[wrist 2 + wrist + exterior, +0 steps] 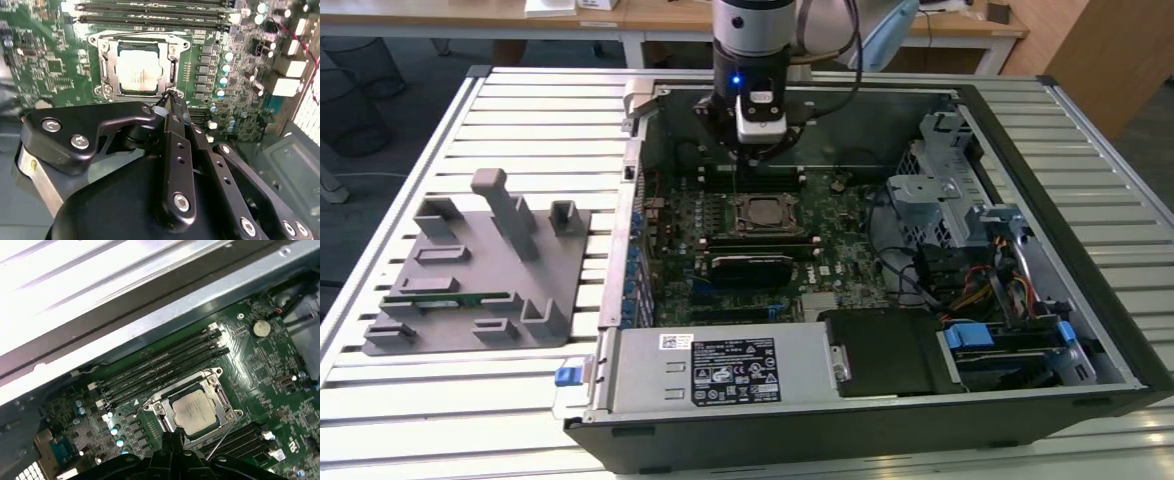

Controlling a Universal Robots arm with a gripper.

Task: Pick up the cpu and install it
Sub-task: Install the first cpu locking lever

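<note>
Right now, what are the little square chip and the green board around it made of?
The cpu looks like metal on top: silvery-grey with a dull shine and a pale rim. The green board looks like glossy coated laminate, probably plastic-like, dotted with tiny parts. The socket frame around the cpu seems bare shiny metal.

upright arm [754,30] – gripper [170,100] straight down, slim fingertips [175,116] tight together

A lab: open computer case [854,435] on slatted workbench [534,110], desks [667,20] behind.
</note>
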